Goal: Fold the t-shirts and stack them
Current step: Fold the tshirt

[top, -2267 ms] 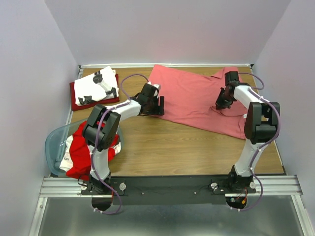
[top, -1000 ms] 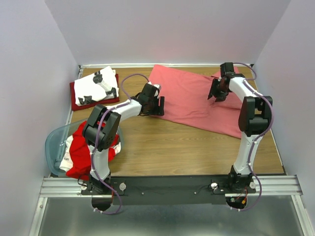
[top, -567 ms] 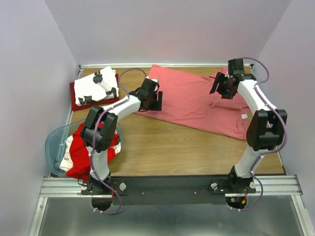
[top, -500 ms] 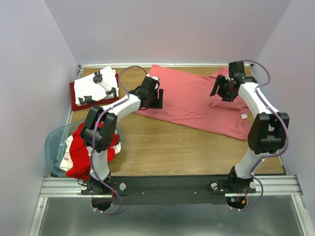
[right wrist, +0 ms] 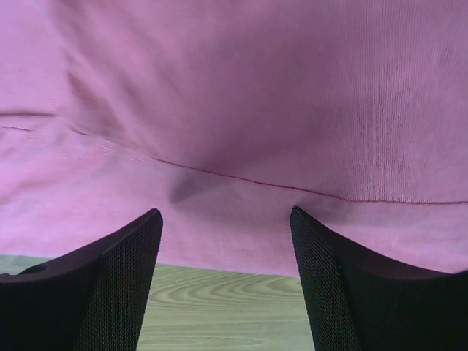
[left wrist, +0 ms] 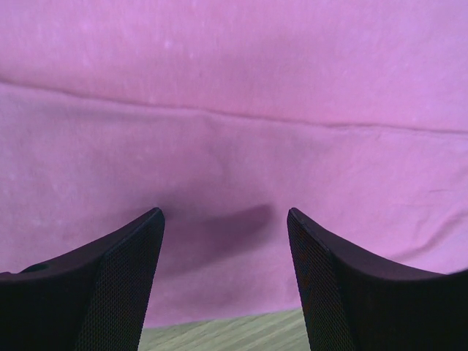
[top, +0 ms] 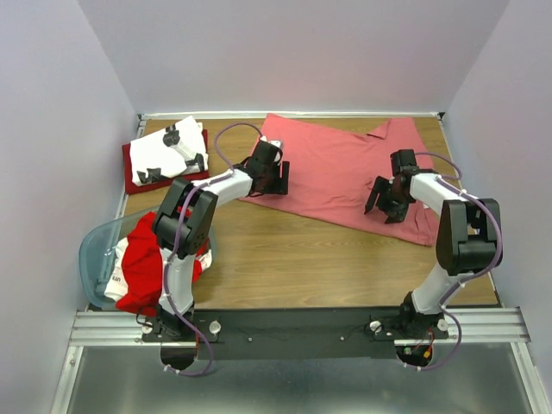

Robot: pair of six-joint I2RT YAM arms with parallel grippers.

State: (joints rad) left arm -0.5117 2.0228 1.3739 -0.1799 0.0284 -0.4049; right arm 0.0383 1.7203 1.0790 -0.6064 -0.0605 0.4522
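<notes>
The left gripper point(left wrist: 223, 212) stands wide open and empty, low over the left edge of the salmon-pink collared t-shirt point(top: 336, 168). The right gripper point(right wrist: 225, 212) gapes equally wide, also empty, above the shirt's near right edge. The shirt lies spread across the wooden table point(top: 285, 259). At far left, a folded white printed t-shirt point(top: 160, 153) lies on a dark red t-shirt point(top: 129, 179). The pale-blue plastic tub point(top: 90, 252) holds crumpled red and white t-shirts point(top: 138, 269).

The white shirt point(top: 168, 147) is covering most of the dark red shirt point(top: 131, 177). The left arm point(top: 185, 220) is hiding part of the tub point(top: 93, 250), and both wrist views are cropping the pink shirt point(left wrist: 234, 88).
</notes>
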